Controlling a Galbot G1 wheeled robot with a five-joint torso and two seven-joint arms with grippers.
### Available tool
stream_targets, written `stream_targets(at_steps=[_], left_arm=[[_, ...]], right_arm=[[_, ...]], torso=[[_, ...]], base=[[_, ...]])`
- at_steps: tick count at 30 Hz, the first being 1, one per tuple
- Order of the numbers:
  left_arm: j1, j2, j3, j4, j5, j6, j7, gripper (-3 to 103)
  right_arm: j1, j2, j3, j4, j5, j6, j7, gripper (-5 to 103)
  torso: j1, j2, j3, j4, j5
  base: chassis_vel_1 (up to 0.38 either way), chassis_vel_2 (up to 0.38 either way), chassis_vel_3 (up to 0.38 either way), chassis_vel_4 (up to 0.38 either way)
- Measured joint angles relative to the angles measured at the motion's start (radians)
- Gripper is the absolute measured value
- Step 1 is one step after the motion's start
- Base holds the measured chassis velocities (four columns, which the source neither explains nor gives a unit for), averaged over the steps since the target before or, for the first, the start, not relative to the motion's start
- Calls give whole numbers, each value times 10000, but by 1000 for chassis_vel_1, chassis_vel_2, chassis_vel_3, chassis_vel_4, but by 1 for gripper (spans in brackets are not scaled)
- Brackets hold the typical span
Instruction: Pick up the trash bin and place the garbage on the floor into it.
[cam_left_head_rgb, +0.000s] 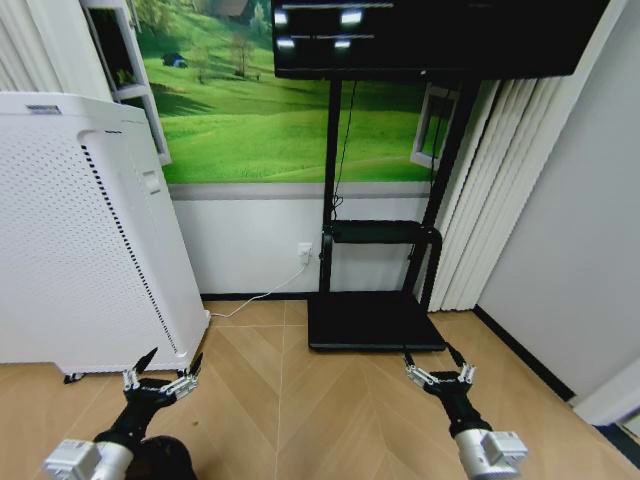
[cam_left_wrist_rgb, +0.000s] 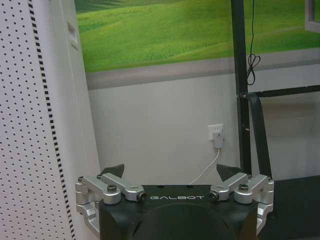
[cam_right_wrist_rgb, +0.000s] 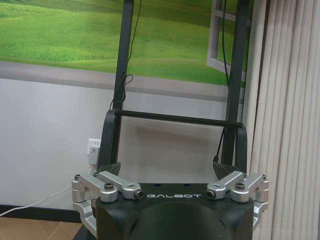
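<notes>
A: Head view, item one: what is cut off or hard to read?

B: A dark round shape (cam_left_head_rgb: 160, 458) at the bottom edge, just under the left arm. Cropped by the frame and half hidden by the arm; could be the trash bin, cannot confirm. The television (cam_left_head_rgb: 430, 35) is cut by the top edge. The white perforated air purifier (cam_left_head_rgb: 85, 235) runs off the left side.

A: Floor?

B: Tan chevron parquet floor (cam_left_head_rgb: 330, 410), bare where it shows between the arms. The black stand base (cam_left_head_rgb: 372, 320) sits on it against the wall.

A: Claws, head view.

B: Left claw (cam_left_head_rgb: 163, 363) low on the left, beside the purifier's foot, fingers spread wide, holding nothing. Right claw (cam_left_head_rgb: 433, 358) low on the right, just in front of the stand base, fingers equally spread, holding nothing. Both in the air, touching nothing.

A: Left wrist view.

B: Left claw (cam_left_wrist_rgb: 172, 175) with both black fingertips far apart and nothing between them. Beyond it: purifier panel (cam_left_wrist_rgb: 30, 125), wall socket (cam_left_wrist_rgb: 216, 135) with a white cable, and a stand post.

A: Right wrist view.

B: Right claw (cam_right_wrist_rgb: 167, 170) spread wide, nothing held. Behind it, the stand frame (cam_right_wrist_rgb: 175, 117), the meadow mural (cam_right_wrist_rgb: 60, 35), and pleated curtains (cam_right_wrist_rgb: 290, 110). A strip of floor shows at the lower corner.
</notes>
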Motion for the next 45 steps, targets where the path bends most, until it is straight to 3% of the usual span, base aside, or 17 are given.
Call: stream_targets(at_steps=[4,7,12,24,27,45], left_arm=[[0,0,0,1,-1,3,0,100],[1,1,0,3,-1,5,0,100],[2,1,-1,9,-1,6,2,100],[1,1,-1,14,-2,6,2,100],[2,1,-1,14,-2,6,2,100],[1,1,-2,15,-2,6,2,100]], right_arm=[[2,0,0,-5,3,0,0,100],[5,0,-1,-7,6,0,0,100],[8,-1,-1,-14,6,1,-1,100],[8,-1,-2,-15,5,5,-2,100],[8,-2,-2,-15,4,11,-3,100],[8,-2,-2,-16,4,16,-2,100]], torso=[[-3,-68,-66,0,0],[6,93,38,0,0],[48,488,396,0,0],[145,981,808,0,0],[218,1308,1073,0,0],[393,2011,1606,0,0]], base=[[0,0,0,0],[0,0,0,0],[0,0,0,0],[0,0,0,0],[0,0,0,0],[0,0,0,0]])
